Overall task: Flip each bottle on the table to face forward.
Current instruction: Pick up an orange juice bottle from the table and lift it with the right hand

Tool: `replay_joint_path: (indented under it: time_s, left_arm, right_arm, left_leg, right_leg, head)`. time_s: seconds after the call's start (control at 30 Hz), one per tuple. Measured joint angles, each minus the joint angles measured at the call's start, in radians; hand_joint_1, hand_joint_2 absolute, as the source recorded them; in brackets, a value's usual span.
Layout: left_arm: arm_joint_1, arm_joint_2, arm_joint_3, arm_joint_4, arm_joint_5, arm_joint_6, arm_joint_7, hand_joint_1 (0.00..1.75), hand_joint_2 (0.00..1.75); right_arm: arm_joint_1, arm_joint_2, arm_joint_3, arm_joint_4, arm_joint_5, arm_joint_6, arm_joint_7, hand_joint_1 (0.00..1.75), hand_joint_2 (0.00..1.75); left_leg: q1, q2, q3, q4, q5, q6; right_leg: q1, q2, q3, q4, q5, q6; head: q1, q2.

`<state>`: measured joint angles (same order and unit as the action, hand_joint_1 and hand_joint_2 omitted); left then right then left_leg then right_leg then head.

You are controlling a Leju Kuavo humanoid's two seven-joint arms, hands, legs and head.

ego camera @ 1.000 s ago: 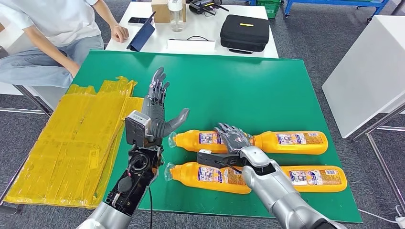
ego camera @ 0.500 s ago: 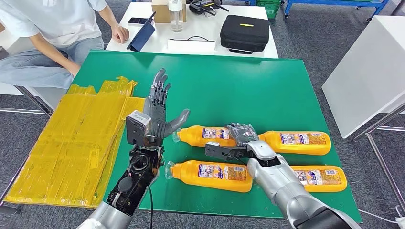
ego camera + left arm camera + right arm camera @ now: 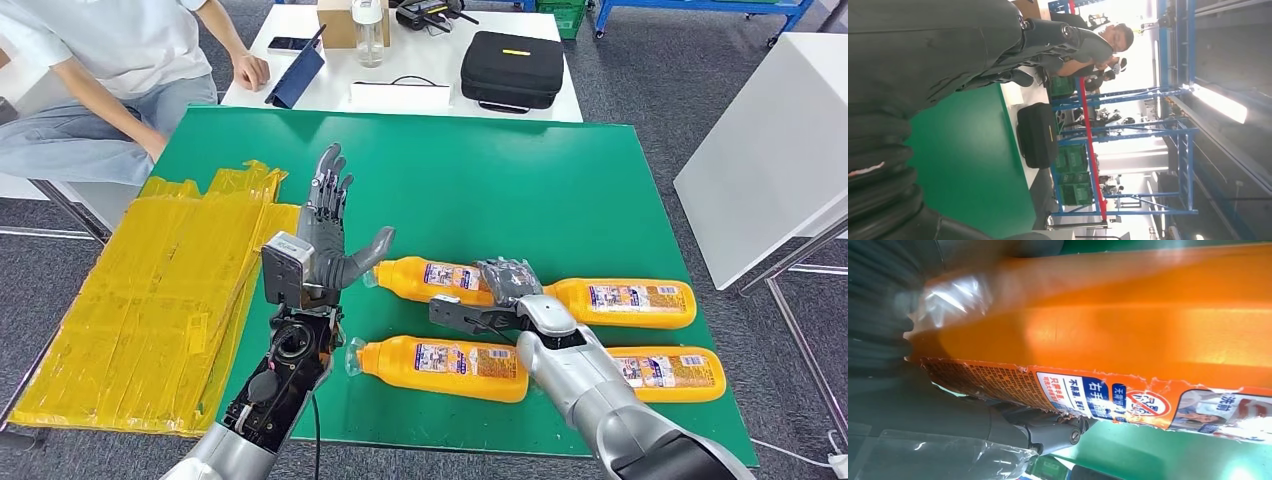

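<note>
Four orange bottles lie on the green counter [image 3: 560, 190] in two rows; the right hand [image 3: 508, 285] grips the far left bottle [image 3: 435, 280], hiding its base where it meets the far right bottle [image 3: 625, 302]. The right arm covers the middle of the near row, between the near left bottle [image 3: 440, 366] and the near right bottle [image 3: 665, 370]. The left hand [image 3: 330, 235] is raised, its fingers [image 3: 328, 185] apart and holding nothing.

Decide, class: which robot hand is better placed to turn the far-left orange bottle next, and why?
The right robot hand. It already rests over the far-left orange bottle, fingers wrapped around its body. The left robot hand is raised and spread, holding nothing, with only its thumb near that bottle's cap.
</note>
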<state>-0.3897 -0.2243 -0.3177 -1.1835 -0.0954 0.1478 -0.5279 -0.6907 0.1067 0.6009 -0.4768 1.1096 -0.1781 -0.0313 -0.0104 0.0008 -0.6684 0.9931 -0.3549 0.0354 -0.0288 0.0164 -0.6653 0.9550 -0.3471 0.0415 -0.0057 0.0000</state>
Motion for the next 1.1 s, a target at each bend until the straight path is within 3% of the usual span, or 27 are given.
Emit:
replay_joint_path:
  time_s: [0.3,0.4,0.57,0.67,0.87,1.1]
  left_arm:
    - [0.0,0.0,0.0,0.001,0.0,0.001,-0.004,0.0,1.75]
    - [0.001,0.0,0.0,0.001,-0.002,0.008,-0.004,0.0,1.75]
    - [0.012,0.0,0.001,-0.005,-0.018,0.038,-0.006,0.0,1.75]
    - [0.019,0.001,0.0,-0.017,-0.043,0.054,-0.004,0.0,1.75]
    - [0.012,0.004,-0.022,-0.048,-0.118,0.062,0.027,0.0,1.75]
    - [-0.008,0.008,-0.046,-0.068,-0.123,0.057,0.046,0.0,1.75]
  right_arm:
    - [0.01,0.011,-0.043,0.004,-0.013,-0.057,-0.021,1.75,1.75]
    - [0.017,0.016,-0.065,0.003,-0.057,-0.116,-0.052,1.75,1.75]
    - [0.036,0.041,-0.174,-0.046,-0.267,-0.314,-0.237,1.75,1.75]
    - [0.049,0.056,-0.253,-0.096,-0.415,-0.364,-0.365,1.75,1.75]
    - [0.113,0.08,-0.358,-0.218,-0.693,-0.356,-0.586,1.75,1.75]
    - [0.167,0.091,-0.382,-0.328,-0.855,-0.284,-0.653,1.75,1.75]
  left_leg:
    - [0.0,0.0,-0.001,0.0,0.0,0.0]
    - [0.0,0.0,-0.002,0.0,0.0,0.0]
    - [0.0,0.0,-0.003,0.0,0.0,0.0]
    - [0.0,-0.001,-0.003,0.0,0.0,0.0]
    - [0.0,-0.001,-0.003,0.0,0.0,0.0]
    - [0.0,-0.001,-0.003,0.0,0.0,0.0]
  right_leg:
    - [0.0,0.0,-0.001,0.0,0.0,0.0]
    - [0.0,0.0,-0.001,0.0,0.0,0.0]
    - [0.0,0.0,-0.002,0.0,0.0,0.0]
    - [0.0,0.0,-0.002,0.0,0.0,0.0]
    - [0.0,0.0,-0.003,0.0,0.0,0.0]
    - [0.0,0.0,-0.003,0.0,0.0,0.0]
  head:
    - [0.0,0.0]
    - [0.0,0.0]
    - [0.0,0.0]
    - [0.0,0.0]
    - [0.0,0.0]
    - [0.0,0.0]
